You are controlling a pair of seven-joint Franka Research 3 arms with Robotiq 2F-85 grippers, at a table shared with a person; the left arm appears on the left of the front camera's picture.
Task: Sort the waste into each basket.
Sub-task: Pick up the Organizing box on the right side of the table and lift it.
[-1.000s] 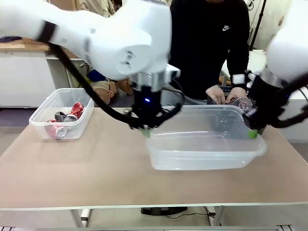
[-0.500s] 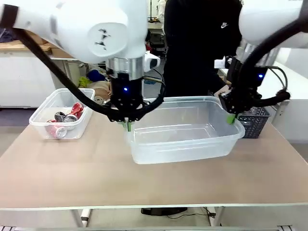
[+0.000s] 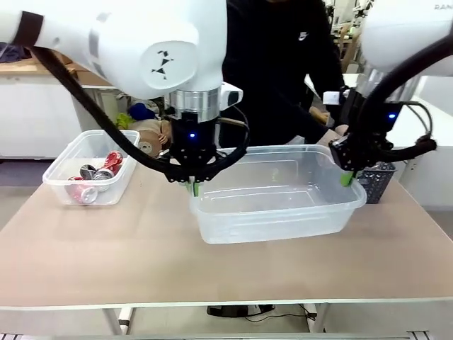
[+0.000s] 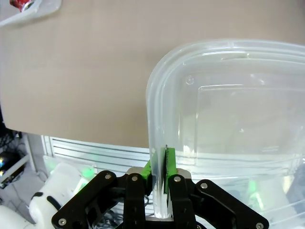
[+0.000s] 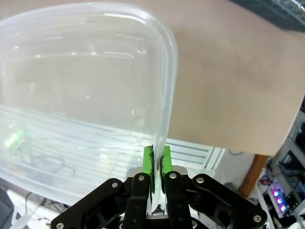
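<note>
Both grippers hold a large clear basket at mid-table, and nothing lies in it. My left gripper is shut on the rim of its left end. My right gripper is shut on the rim of its right end. The left wrist view shows the left gripper with its green pads clamped on the basket's wall. In the right wrist view, the right gripper pinches the other wall. A smaller clear basket at the left holds waste: red and silver cans.
A dark lattice basket stands at the table's right side, just behind my right gripper, and its edge is in the right wrist view. A person in black stands at the far side. The table's front half is bare.
Both grippers have carried the large clear basket leftward and a little farther from the front edge. The person's hands have left its far right corner, and the dark basket has come into sight.
</note>
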